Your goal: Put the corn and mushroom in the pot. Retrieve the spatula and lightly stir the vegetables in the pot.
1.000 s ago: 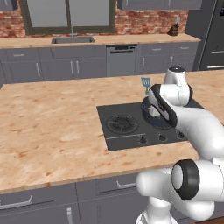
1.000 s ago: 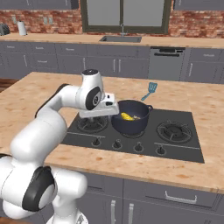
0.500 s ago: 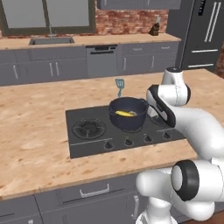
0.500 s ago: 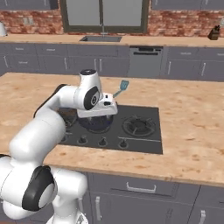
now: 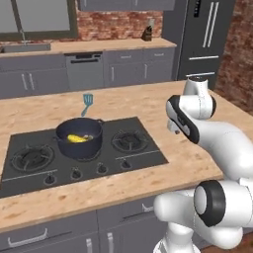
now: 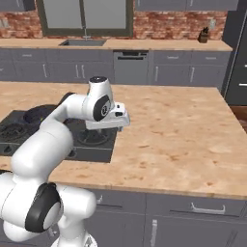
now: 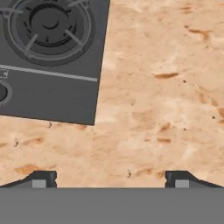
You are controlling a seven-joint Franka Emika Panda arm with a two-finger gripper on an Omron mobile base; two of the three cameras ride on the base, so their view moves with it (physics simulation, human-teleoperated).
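Observation:
The dark blue-grey pot (image 5: 79, 138) stands on the front middle of the black stove (image 5: 143, 155). The yellow corn (image 5: 76, 139) lies inside it. The mushroom is hidden from me. Behind the stove, the teal spatula (image 5: 87, 103) lies on the wooden counter, head away from me. My gripper (image 5: 173, 129) hangs to the right of the stove, well away from the pot. In the hand view the gripper (image 7: 110, 179) is open and holds nothing. Its fingertips (image 7: 41, 178) are spread wide over bare wood beside the stove's right edge.
A burner (image 7: 48, 24) sits at the stove's right end, just left of my hand. Wooden counter (image 6: 183, 130) stretches to the right of the stove. A sink and grey cabinets (image 6: 130, 67) line the back wall. A fridge (image 5: 207, 34) stands at the far right.
The whole scene has slid left in both base views, so the base has driven right. My hand, beside the pot a second ago, now hangs past the stove's right edge, still open.

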